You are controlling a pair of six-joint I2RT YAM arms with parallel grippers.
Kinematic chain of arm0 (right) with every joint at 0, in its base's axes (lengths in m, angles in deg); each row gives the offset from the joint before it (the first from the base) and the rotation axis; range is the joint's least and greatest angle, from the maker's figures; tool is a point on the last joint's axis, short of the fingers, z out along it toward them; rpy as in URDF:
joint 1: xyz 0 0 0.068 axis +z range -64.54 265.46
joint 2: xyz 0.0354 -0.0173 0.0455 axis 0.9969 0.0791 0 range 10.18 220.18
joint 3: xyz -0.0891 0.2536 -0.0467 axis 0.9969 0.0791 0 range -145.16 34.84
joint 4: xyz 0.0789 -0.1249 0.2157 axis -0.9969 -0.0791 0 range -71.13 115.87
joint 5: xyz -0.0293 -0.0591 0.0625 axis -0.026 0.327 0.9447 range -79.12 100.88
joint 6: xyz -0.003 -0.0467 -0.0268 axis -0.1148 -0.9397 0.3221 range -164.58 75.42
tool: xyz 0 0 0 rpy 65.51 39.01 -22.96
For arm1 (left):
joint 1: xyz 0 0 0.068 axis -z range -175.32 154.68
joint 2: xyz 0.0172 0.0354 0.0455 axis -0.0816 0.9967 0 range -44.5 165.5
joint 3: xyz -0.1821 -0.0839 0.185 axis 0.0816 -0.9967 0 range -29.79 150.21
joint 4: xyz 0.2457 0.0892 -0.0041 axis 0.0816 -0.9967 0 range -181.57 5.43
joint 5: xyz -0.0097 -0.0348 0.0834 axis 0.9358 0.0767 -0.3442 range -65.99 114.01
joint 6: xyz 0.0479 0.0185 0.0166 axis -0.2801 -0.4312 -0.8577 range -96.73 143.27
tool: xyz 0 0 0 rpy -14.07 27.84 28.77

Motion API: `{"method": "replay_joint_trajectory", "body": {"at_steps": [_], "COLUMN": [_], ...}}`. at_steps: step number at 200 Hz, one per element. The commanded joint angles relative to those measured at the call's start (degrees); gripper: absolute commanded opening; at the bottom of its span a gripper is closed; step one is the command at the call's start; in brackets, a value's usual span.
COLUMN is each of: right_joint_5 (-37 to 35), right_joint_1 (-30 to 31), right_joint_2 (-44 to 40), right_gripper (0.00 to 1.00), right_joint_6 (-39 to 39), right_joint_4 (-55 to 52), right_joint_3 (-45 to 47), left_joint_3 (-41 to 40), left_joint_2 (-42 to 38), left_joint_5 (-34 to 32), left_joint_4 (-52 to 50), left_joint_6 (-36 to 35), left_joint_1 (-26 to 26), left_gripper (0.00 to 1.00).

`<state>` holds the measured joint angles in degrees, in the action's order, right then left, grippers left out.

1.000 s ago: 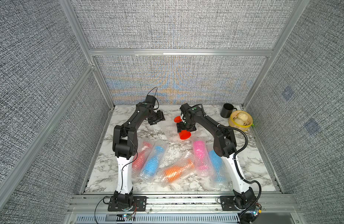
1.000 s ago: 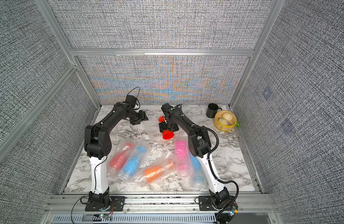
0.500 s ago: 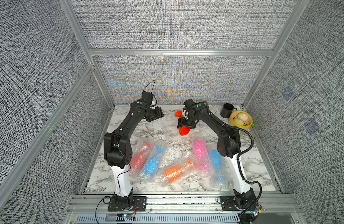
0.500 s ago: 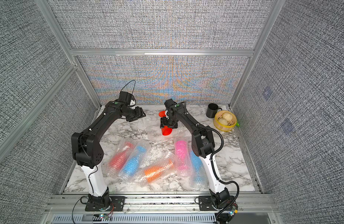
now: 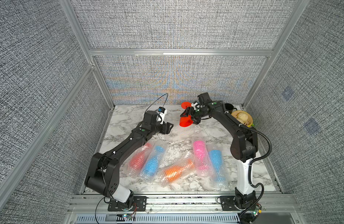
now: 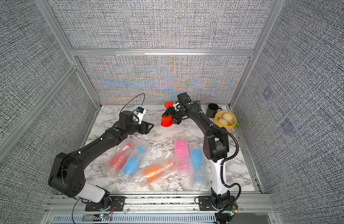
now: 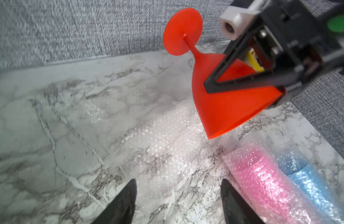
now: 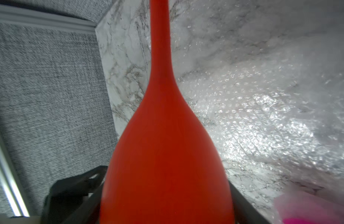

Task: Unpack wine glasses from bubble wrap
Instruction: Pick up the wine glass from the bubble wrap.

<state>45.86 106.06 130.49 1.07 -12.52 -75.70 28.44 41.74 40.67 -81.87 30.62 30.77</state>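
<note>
A bare red wine glass (image 5: 185,122) (image 6: 166,122) hangs tilted above the back of the table, foot toward the rear wall, with my right gripper (image 5: 190,117) (image 6: 172,117) shut on its bowl (image 8: 167,155). An empty sheet of bubble wrap (image 7: 167,135) (image 8: 264,116) lies flat on the marble under it. My left gripper (image 5: 168,127) (image 6: 149,128) (image 7: 178,186) stands open and empty, to the left of the glass. Near the front lie several wrapped wine glasses: red (image 5: 138,160), blue (image 5: 152,163), orange (image 5: 177,168), pink (image 5: 200,153) (image 7: 264,184) and blue (image 5: 215,161).
A black mug (image 5: 228,107) (image 6: 212,110) and a yellow-rimmed steamer (image 5: 250,118) (image 6: 218,124) with buns stand in the back right corner. Grey fabric walls with metal frames close in the marble table (image 5: 124,124) on three sides.
My right gripper has closed on the red glass and raised it off the loose wrap, toward the back. My left gripper has drawn away toward the front, empty.
</note>
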Motion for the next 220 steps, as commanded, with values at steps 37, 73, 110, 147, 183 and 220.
{"method": "replay_joint_trajectory", "body": {"at_steps": [37,73,110,147,183,220], "right_joint_5": [8.2,8.3,8.5,8.3,7.4,5.3], "right_joint_1": [0.3,0.7,1.7,2.8,3.7,4.7], "right_joint_2": [-7.4,-9.7,-10.4,-10.3,-10.1,-9.9], "right_gripper": [0.69,0.69,0.68,0.67,0.66,0.64], "right_joint_6": [18.3,21.2,23.2,24.9,25.5,25.9], "right_joint_4": [22.5,26.5,29.7,31.6,31.8,30.5], "right_joint_3": [10.8,14.1,15.8,15.5,15.1,15.5], "left_joint_3": [-6.4,-7.6,-7.3,-7.0,-6.6,-6.0], "left_joint_2": [-1.2,-0.4,1.2,3.0,3.5,3.4], "left_joint_5": [-0.2,-4.7,-6.1,-5.1,-5.8,-5.2], "left_joint_4": [27.7,31.9,34.2,36.2,37.0,37.2], "left_joint_6": [-11.7,-14.5,-14.1,-11.6,-10.1,-8.9], "left_joint_1": [3.1,3.9,3.9,3.9,4.0,4.1], "left_gripper": [0.93,0.88,0.81,0.66,0.31,0.0]}}
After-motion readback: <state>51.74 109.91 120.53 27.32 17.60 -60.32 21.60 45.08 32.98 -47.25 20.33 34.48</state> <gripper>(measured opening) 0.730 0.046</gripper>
